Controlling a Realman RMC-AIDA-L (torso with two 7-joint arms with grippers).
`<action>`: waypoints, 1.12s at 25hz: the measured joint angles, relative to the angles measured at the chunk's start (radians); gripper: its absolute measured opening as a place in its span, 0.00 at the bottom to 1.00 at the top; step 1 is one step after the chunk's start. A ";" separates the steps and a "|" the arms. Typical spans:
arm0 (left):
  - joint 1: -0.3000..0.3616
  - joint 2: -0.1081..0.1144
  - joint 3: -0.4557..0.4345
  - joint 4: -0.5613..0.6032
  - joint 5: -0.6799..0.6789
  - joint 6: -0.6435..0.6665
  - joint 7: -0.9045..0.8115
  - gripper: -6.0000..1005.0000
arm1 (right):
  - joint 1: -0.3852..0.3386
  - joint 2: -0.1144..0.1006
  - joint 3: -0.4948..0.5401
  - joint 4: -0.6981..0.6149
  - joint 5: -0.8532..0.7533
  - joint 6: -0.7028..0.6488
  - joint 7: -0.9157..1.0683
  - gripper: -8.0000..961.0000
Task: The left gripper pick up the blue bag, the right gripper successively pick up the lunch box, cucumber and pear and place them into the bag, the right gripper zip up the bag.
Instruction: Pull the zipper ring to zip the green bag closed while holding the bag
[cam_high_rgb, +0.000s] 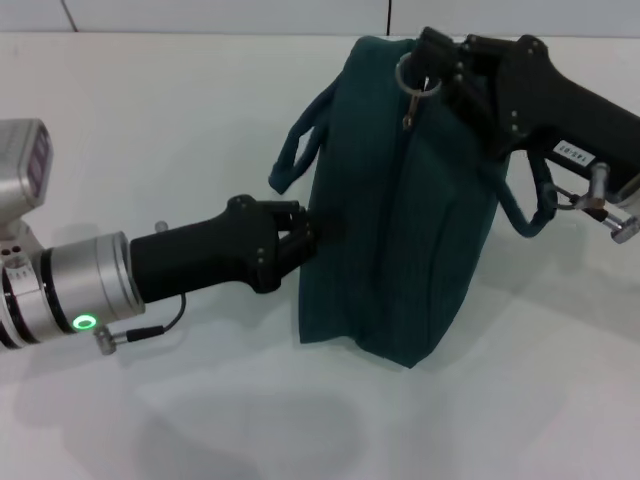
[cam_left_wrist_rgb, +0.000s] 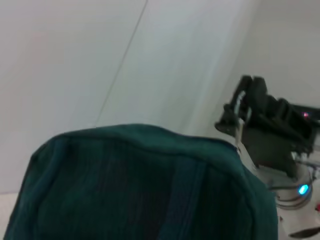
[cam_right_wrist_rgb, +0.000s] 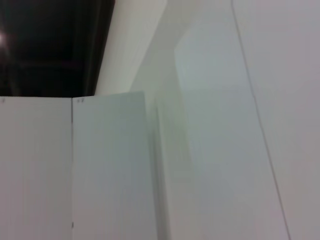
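Zipping step: the right end effector (cam_high_rgb: 432, 62) pinches the ring pull (cam_high_rgb: 417, 78) atop the bag (cam_high_rgb: 400, 220); the left end effector (cam_high_rgb: 300, 235) clamps its side. Next, release.

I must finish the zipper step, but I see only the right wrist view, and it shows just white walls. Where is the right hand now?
Observer: In the head view the right hand is at the top of the blue bag, right at the silver ring pull.
Operator: Does the bag stand or lie?
Observer: It stands upright on the white table.
Operator: And where is the left hand?
Observer: The left hand is against the bag's side, on the robot's left, about halfway up.
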 joint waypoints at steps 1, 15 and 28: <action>0.000 0.001 0.003 0.000 0.004 0.000 0.001 0.09 | 0.000 0.000 0.000 0.002 0.004 0.003 0.002 0.03; -0.002 0.004 0.017 0.006 0.055 0.047 -0.001 0.07 | -0.004 -0.002 0.001 0.005 0.018 0.087 0.044 0.03; 0.006 0.007 0.030 0.004 0.093 0.062 -0.007 0.07 | -0.011 -0.005 0.003 0.006 0.047 0.093 0.050 0.03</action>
